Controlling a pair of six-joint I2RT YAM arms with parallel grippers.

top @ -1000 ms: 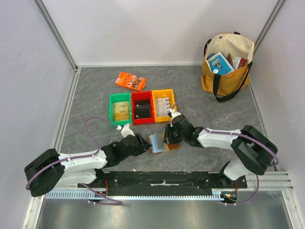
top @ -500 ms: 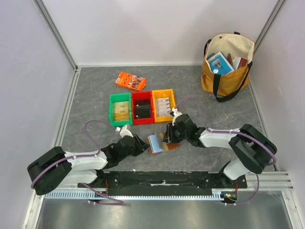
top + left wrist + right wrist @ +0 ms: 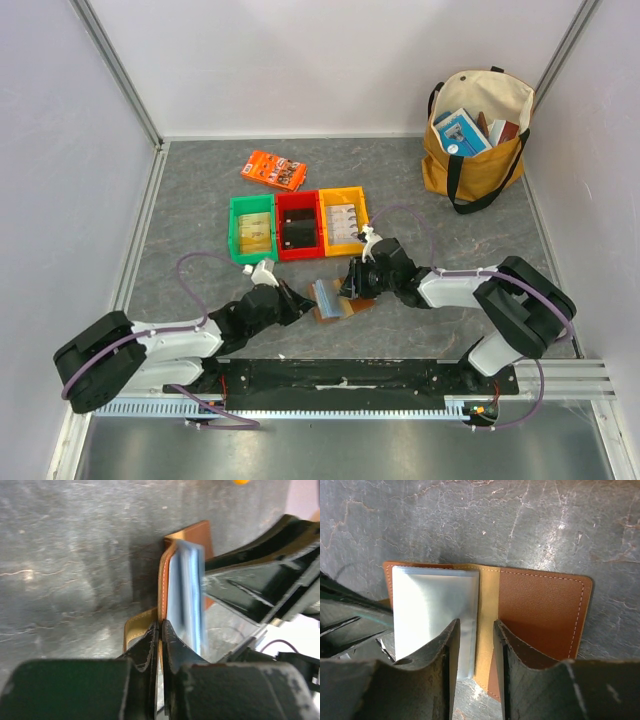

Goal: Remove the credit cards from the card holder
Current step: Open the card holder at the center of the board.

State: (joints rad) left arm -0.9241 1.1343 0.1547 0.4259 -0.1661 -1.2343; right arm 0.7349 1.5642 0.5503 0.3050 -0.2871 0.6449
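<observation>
The brown leather card holder (image 3: pixel 338 304) lies open between my two grippers, near the table's front. In the left wrist view, my left gripper (image 3: pixel 160 625) is shut on the stitched edge of its left flap (image 3: pixel 163 580), which stands up on edge. Pale blue lining (image 3: pixel 185 595) shows on the inner side of that flap. My right gripper (image 3: pixel 476 627) hovers over the tan spine (image 3: pixel 489 595) with its fingers apart and nothing between them. I cannot tell any credit cards from the pale sleeves (image 3: pixel 430 605) inside. A dark card (image 3: pixel 298 232) lies in the red bin and a silvery card (image 3: pixel 342 222) in the orange bin.
Green (image 3: pixel 233 232), red (image 3: pixel 281 250) and orange (image 3: pixel 358 195) bins stand in a row just behind the card holder. An orange printed box (image 3: pixel 273 170) lies farther back on the left. A yellow tote bag (image 3: pixel 477 150) with books stands at the back right.
My left gripper has closed onto the card holder's left flap, and that flap now stands more upright. The right gripper has barely moved.
</observation>
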